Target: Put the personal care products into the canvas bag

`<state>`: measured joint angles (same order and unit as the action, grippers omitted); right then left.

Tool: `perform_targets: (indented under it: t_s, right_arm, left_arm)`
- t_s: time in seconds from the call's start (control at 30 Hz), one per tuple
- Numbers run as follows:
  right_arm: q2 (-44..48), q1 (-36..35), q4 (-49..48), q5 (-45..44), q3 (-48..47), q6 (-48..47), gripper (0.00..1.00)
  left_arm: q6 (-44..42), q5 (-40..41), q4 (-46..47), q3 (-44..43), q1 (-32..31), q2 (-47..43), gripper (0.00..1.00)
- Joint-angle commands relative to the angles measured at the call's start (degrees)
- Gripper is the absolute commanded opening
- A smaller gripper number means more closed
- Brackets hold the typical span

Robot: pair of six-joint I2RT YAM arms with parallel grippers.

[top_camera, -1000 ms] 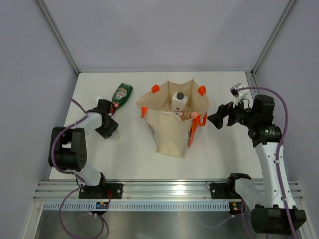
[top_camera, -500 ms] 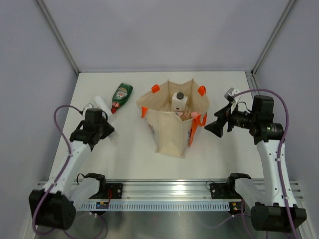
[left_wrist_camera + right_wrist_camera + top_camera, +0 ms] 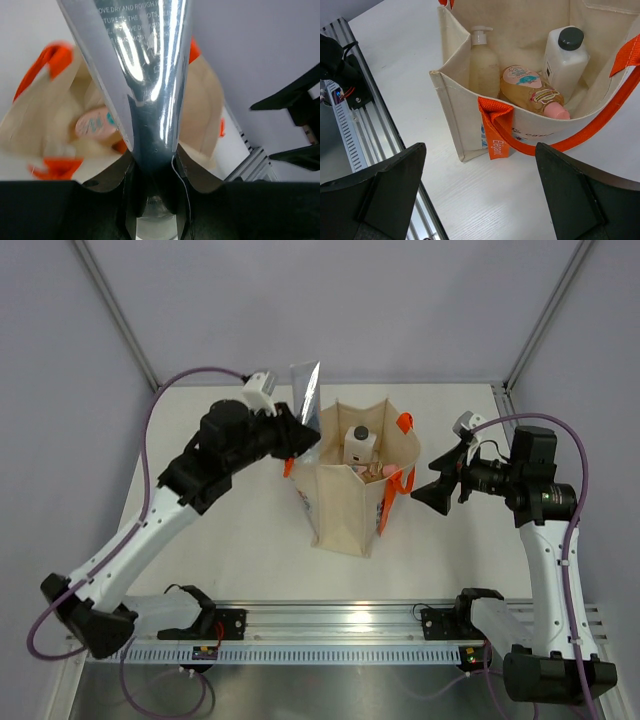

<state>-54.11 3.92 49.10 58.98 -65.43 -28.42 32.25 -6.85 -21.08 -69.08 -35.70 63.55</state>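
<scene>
My left gripper (image 3: pixel 298 437) is shut on the shiny white tube (image 3: pixel 306 392) and holds it upright in the air over the left rim of the canvas bag (image 3: pixel 345 512). In the left wrist view the tube (image 3: pixel 150 75) fills the middle, pinched low between the fingers (image 3: pixel 127 185), with the bag (image 3: pixel 210 115) blurred below. Inside the bag (image 3: pixel 451 95) are the cream pump bottle (image 3: pixel 483 64), the white black-capped bottle (image 3: pixel 563 56) and the pink clear bottle (image 3: pixel 532 93). My right gripper (image 3: pixel 436 486) is open and empty, just right of the bag. The green bottle and the orange cylinder are not in sight.
The bag's orange handles (image 3: pixel 402 483) hang over its rims, one strap (image 3: pixel 495 132) draped down the near corner. The aluminium rail (image 3: pixel 340 620) runs along the near table edge. Grey walls close in the left, back and right sides.
My left arm has lifted the tube off the table at the left and swung it up and right to the bag's left rim. My right gripper has hardly moved.
</scene>
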Motion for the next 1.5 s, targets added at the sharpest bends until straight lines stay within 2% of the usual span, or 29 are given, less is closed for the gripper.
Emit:
perform_targets:
  t_s: [0.0, 0.03, 0.2, 0.43, 0.57, 0.6, 0.7, 1.0, 1.13, 1.17, 1.33, 1.4, 1.47]
  right_arm:
    - [1.4, 0.3, -4.8, -1.4, -0.9, 4.8, 1.0]
    - [2.0, 0.3, -5.0, -1.7, -0.8, 5.0, 0.99]
    - [4.0, 0.3, -6.1, -3.0, 1.3, 5.4, 0.99]
    - [5.1, 0.3, -7.3, -3.5, 3.5, 5.6, 1.0]
    - [5.5, 0.3, -7.2, -4.0, 4.3, 4.9, 1.0]
    - [5.4, 0.3, -7.4, -4.0, 4.5, 4.8, 1.0]
    - [5.0, 0.3, -8.0, -3.9, 4.9, 5.0, 0.99]
    - [4.3, 0.3, -7.4, -4.4, 3.3, 4.5, 1.0]
    - [4.3, 0.3, -6.4, -4.8, 2.4, 3.6, 0.99]
    - [4.2, 0.3, -6.3, -4.6, 2.2, 3.2, 0.99]
    - [3.0, 0.3, -6.4, -4.1, 1.4, 3.2, 0.99]
    - [2.5, 0.3, -7.3, -3.9, 1.4, 3.9, 1.0]
    - [2.0, 0.3, -8.0, -3.3, 1.4, 4.6, 0.99]
  left_arm:
    - [-6.9, -2.5, 10.4, -15.4, -1.9, 8.3, 0.07]
    - [-7.5, -3.9, 10.2, -17.6, -2.0, 13.1, 0.08]
    - [-8.1, -5.7, 12.9, -24.6, -3.3, 24.4, 0.11]
    - [-7.6, -7.5, 17.5, -24.4, -5.5, 33.2, 0.32]
    - [-9.0, -7.8, 18.2, -20.6, -7.4, 32.3, 0.53]
    - [-9.3, -7.5, 18.4, -19.6, -8.1, 31.0, 0.68]
    - [-9.8, -6.6, 20.6, -15.3, -8.2, 28.0, 0.99]
    - [-16.6, 1.2, 14.3, -14.1, -6.5, 16.4, 0.99]
    - [-15.4, 8.6, 10.3, -8.5, -1.7, 8.7, 0.99]
    - [-14.6, 9.8, 8.8, -4.7, -0.3, 7.0, 0.99]
    - [-2.2, 18.2, 5.4, 10.3, 13.5, -3.7, 0.99]
    - [3.0, 18.3, 3.9, 15.2, 20.4, -4.0, 0.99]
    - [6.4, 17.5, 1.6, 16.4, 26.9, -1.2, 0.99]
